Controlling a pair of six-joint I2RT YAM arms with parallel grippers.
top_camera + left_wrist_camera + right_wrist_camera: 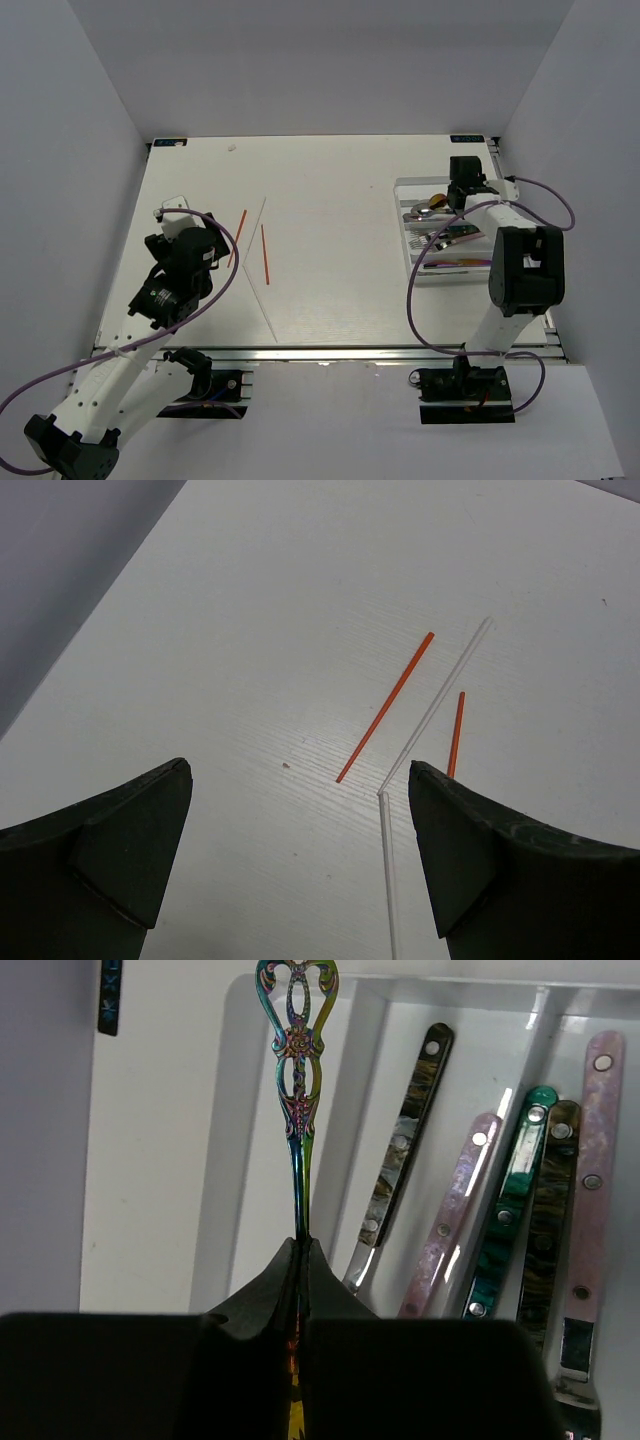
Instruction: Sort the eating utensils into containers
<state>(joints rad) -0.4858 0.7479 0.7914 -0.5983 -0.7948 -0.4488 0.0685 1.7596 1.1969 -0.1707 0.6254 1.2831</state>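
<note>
Two red-orange chopsticks [237, 238] [265, 254] and two thin white chopsticks [258, 220] [262, 300] lie loose on the table left of centre. My left gripper [170, 208] hovers just to their left, open and holding nothing. In the left wrist view its fingertips [300, 770] stand wide apart, with a white chopstick [388, 870] near the right finger and a red one [385, 707] ahead. My right gripper [301, 1245] is shut on an iridescent ornate utensil handle [298, 1080] over the far end of the white tray [402, 215].
Several utensils with marbled, pink and teal handles [510, 1200] lie in the tray's compartments, parted by white dividers [340, 1110]. White walls close in the table on the left, back and right. A purple cable loops beside each arm.
</note>
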